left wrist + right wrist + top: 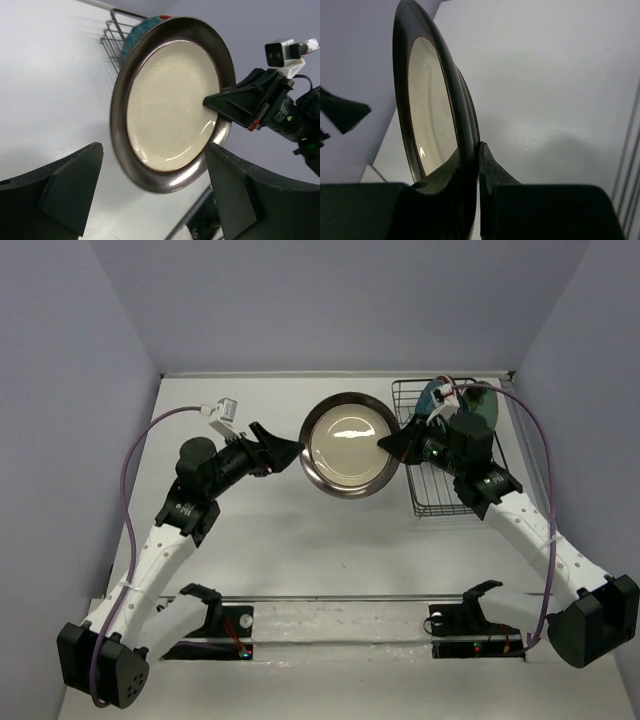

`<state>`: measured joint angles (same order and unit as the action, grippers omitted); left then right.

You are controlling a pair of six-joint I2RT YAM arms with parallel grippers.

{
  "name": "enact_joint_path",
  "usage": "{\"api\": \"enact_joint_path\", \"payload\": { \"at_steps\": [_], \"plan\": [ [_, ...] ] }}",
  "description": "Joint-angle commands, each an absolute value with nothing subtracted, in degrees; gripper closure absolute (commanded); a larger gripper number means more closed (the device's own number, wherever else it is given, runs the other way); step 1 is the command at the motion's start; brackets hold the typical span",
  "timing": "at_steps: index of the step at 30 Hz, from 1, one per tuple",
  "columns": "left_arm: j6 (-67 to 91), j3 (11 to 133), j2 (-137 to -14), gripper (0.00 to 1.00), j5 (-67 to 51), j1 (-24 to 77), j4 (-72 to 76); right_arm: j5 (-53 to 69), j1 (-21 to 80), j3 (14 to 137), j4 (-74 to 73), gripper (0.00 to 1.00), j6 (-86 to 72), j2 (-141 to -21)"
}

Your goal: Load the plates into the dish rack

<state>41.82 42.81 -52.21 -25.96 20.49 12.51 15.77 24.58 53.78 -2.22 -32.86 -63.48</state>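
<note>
1. right hand [390, 445] is pinching the cream plate [348, 445] by its dark rim, one finger on each face.
2. that plate is just left of the rack [432, 502], not in it yet; other plates [432, 398] stand at the rack's far end.
3. left hand [283, 452] is spread wide near the opposite rim, touching nothing.
4. risk imo: with such a thin edge grip, the plate could pivot, slip or clip the rack going in.

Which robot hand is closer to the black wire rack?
Right. The right gripper is just beside the dish rack, pinching the rim of the cream plate. The left gripper is open across the plate, farther off.
</note>
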Motion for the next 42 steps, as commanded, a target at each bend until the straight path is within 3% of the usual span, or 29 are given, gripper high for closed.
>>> {"api": "enact_joint_path", "payload": {
  "at_steps": [1, 3, 6, 13, 29, 42],
  "plan": [
    [28.14, 49.04, -48.61, 0.04, -17.33, 20.3, 3.53, 8.27, 17.77, 62.57, 0.71, 0.93, -30.15, -63.02],
    [24.36, 50.09, -47.73, 0.01, -15.47, 20.21, 0.1, 6.43, 15.65, 63.89, 0.18, 0.93, -28.14, -63.54],
    [19.0, 51.68, -45.89, 0.01, -14.33, 20.3, -4.82, -10.39, 15.64, 69.24, -6.57, 0.93, -20.41, -64.86],
    [16.97, 47.2, -44.38, 0.01, -14.67, 20.13, -3.68, -30.57, 15.64, 76.81, -10.02, 0.93, -6.34, -70.04],
    [17.14, 46.85, -42.54, 0.01, -17.76, 21.62, -4.22, -39.64, 16.78, 93.24, -11.51, 0.93, 12.91, -88.05],
    [16.61, 47.11, -42.19, 0.01, -15.65, 22.5, -5.01, -38.85, 19.24, 90.89, -11.78, 0.93, 10.47, -95.09]
  ]
}}
